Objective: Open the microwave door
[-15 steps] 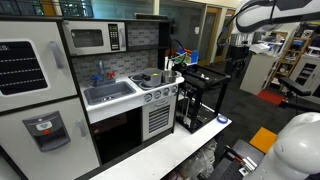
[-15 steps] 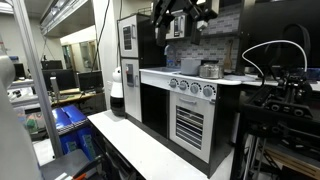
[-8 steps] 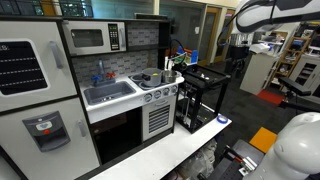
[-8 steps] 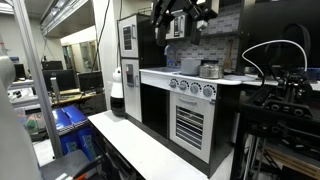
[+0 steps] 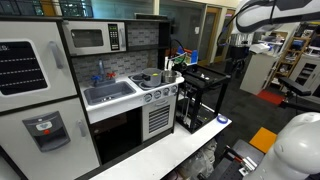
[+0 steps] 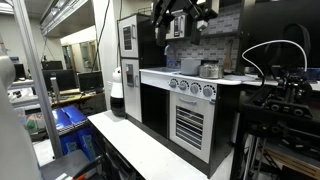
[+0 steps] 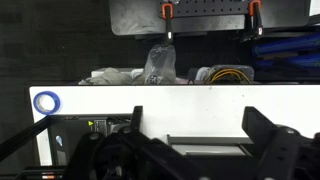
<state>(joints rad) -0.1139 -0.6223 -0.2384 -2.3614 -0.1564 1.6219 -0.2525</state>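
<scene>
The microwave door (image 5: 87,39) is a silver-grey framed panel with a dark window, high on the toy kitchen, with a black keypad strip (image 5: 114,37) to its right. It looks shut. My gripper (image 5: 239,48) hangs from the arm at the upper right, well away from the door. In an exterior view it is a dark shape (image 6: 178,20) high in front of the kitchen's upper part. In the wrist view the two black fingers (image 7: 198,125) stand wide apart with nothing between them, over a white surface and a grey edge.
A white fridge door with a black panel (image 5: 24,62) is left of the microwave. A sink (image 5: 108,93), a stove with pots (image 5: 155,78) and a white oven door (image 5: 118,133) are below. A black cart (image 5: 203,95) stands beside the kitchen. A white table (image 6: 135,145) runs in front.
</scene>
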